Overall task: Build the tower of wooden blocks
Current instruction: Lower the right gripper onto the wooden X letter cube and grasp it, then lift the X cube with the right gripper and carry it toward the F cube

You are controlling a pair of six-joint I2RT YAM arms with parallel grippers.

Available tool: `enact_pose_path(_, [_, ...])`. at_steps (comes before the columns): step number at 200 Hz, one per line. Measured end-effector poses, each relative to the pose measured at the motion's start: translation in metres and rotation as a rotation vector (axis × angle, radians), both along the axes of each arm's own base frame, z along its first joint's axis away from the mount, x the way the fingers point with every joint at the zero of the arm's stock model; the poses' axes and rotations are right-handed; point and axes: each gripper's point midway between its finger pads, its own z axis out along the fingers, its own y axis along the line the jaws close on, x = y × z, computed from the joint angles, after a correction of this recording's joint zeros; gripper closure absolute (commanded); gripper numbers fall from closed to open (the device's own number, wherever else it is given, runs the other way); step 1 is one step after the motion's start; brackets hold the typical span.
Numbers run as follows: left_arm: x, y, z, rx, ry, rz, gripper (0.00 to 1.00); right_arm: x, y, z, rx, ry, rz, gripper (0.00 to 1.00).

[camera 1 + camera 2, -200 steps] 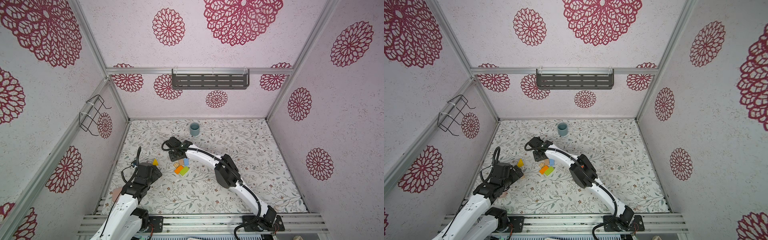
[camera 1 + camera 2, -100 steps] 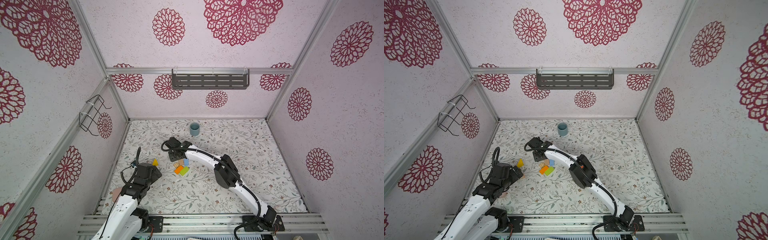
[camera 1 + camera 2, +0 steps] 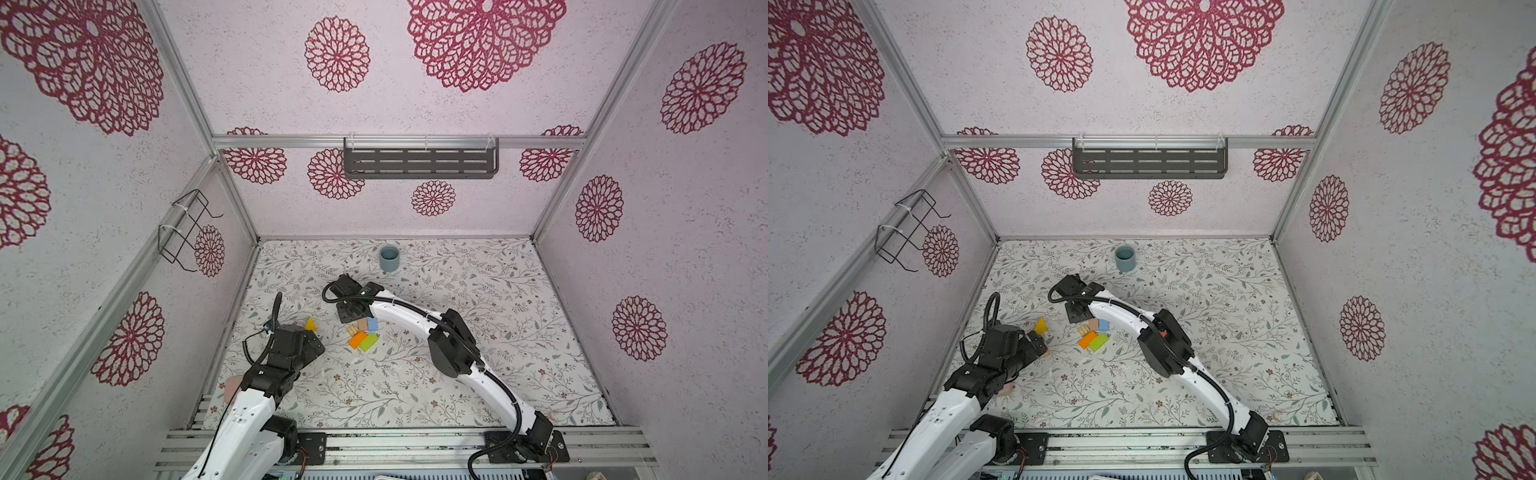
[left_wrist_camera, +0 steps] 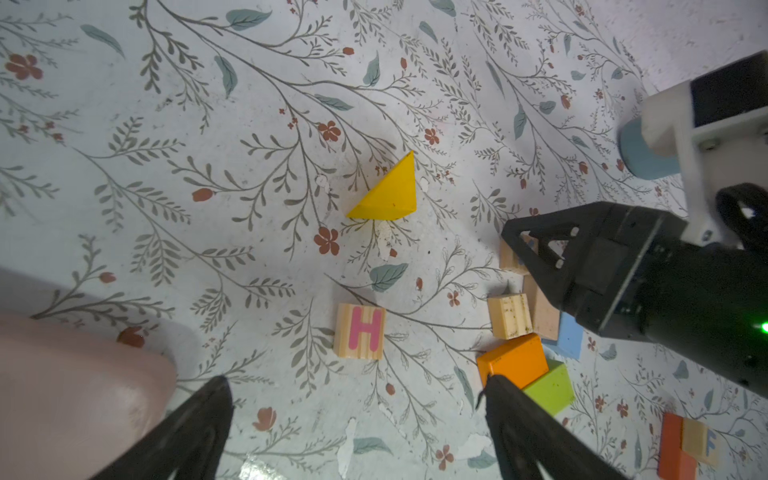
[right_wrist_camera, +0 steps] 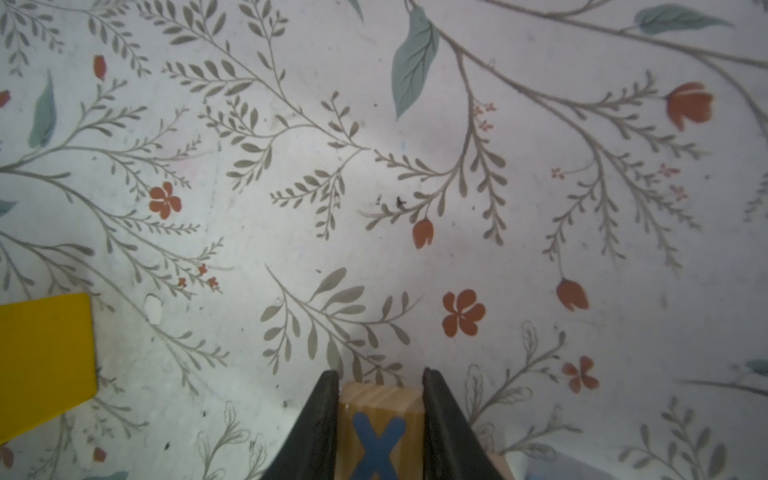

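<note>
Right gripper (image 5: 379,376) clamps the X cube (image 5: 376,432) on the tabletop (image 5: 374,166), near the orange block (image 3: 357,339) and green block (image 3: 369,343). Left gripper (image 4: 353,399) stands wide, near the H cube (image 4: 360,331); yellow wedge (image 4: 388,193) lies apart.

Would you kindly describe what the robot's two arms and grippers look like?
The left arm and right arm have white curved shells, black joints and black cables alongside. The left gripper and right gripper each have two slim black tapering fingers; a green light glows on the right gripper's body.

Left end effector (image 4: 355,380) gapes wide; right arm reaches leftward, its end effector (image 5: 379,374) apparently pinching the X cube (image 5: 378,432).
</note>
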Motion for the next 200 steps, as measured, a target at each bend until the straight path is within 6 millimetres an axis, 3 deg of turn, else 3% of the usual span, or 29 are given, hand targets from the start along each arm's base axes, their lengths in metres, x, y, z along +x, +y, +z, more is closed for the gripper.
enact_pose_path(47, [0.008, -0.002, 0.024, -0.002, -0.043, -0.011, 0.03, 0.003, -0.007, 0.005, -0.021, -0.011, -0.001, 0.67])
enact_pose_path(91, [0.016, -0.01, 0.03, 0.031, -0.019, -0.042, 0.03, 0.004, -0.024, 0.043, -0.028, -0.045, -0.019, 0.67])
enact_pose_path(150, [0.043, -0.05, 0.032, 0.081, 0.004, -0.148, 0.03, -0.01, -0.106, 0.086, -0.028, -0.056, -0.106, 0.67])
enact_pose_path(200, [0.075, -0.102, 0.02, 0.111, 0.03, -0.243, 0.03, -0.032, -0.182, 0.081, -0.063, -0.049, -0.22, 0.66])
